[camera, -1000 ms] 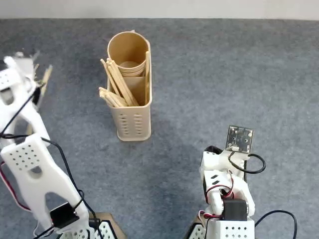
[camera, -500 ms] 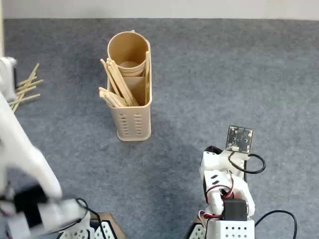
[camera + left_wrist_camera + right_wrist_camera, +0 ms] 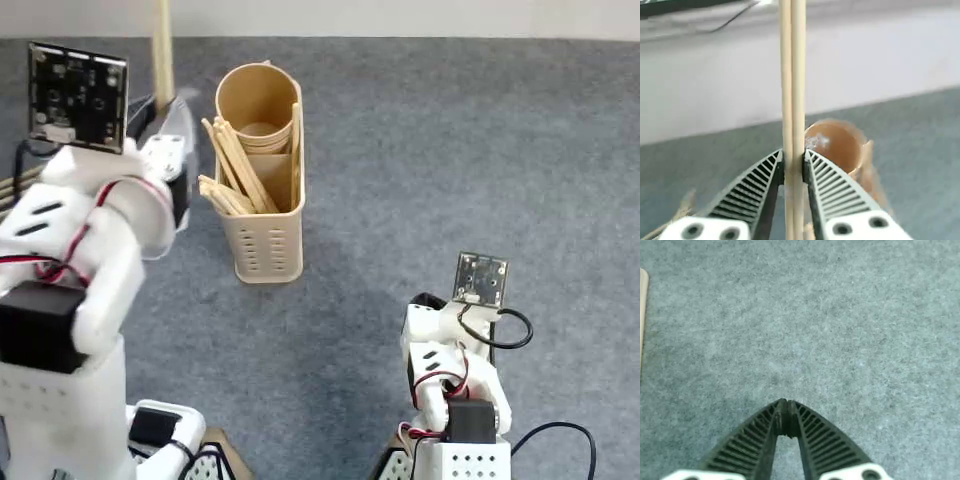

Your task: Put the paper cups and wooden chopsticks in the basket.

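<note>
Tallying your stock: brown paper cups (image 3: 262, 130) and a bundle of wooden chopsticks (image 3: 235, 175) sit in the beige slotted plastic basket (image 3: 262, 250), your left gripper (image 3: 792, 167) clamps one more pale wooden pair (image 3: 792, 75) upright beside it, loose sticks (image 3: 682, 210) lie on the carpet, and your right gripper (image 3: 785, 420) is closed on nothing.

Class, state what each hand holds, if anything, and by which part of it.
The left hand grips two wooden chopsticks partway along their length, with long ends jutting beyond it. The right hand is shut on nothing.
</note>
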`<action>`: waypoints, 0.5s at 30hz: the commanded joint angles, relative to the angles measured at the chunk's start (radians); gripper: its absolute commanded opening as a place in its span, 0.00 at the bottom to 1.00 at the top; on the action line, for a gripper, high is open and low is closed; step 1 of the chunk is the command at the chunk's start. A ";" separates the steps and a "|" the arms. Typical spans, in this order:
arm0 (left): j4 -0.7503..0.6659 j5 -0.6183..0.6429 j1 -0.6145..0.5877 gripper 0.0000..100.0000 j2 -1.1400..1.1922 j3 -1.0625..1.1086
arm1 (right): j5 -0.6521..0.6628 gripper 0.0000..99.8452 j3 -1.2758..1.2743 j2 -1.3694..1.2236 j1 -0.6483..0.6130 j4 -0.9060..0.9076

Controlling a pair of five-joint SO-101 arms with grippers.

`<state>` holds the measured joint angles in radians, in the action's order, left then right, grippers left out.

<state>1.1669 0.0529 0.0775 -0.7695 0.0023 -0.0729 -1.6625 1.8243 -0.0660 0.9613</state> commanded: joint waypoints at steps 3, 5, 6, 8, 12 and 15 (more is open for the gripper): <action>-0.184 0.034 0.131 0.01 -0.018 0.074 | 0.009 0.00 -0.160 0.001 0.010 -0.002; -0.262 0.034 0.157 0.01 -0.018 0.154 | 0.009 0.00 -0.160 0.001 0.010 -0.002; -0.301 0.034 0.160 0.01 -0.018 0.197 | 0.009 0.00 -0.160 0.001 0.010 -0.002; -0.365 0.034 0.162 0.01 -0.018 0.278 | 0.009 0.00 -0.160 0.001 0.010 -0.002; -0.433 0.034 0.157 0.01 -0.018 0.369 | 0.009 0.00 -0.160 0.001 0.010 -0.002; -0.433 0.029 0.156 0.01 -0.019 0.378 | 0.009 0.00 -0.160 0.001 0.010 -0.002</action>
<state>0.7664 0.0790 0.2232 -0.7741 0.3798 -0.0729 -1.6625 1.8243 -0.0660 0.9613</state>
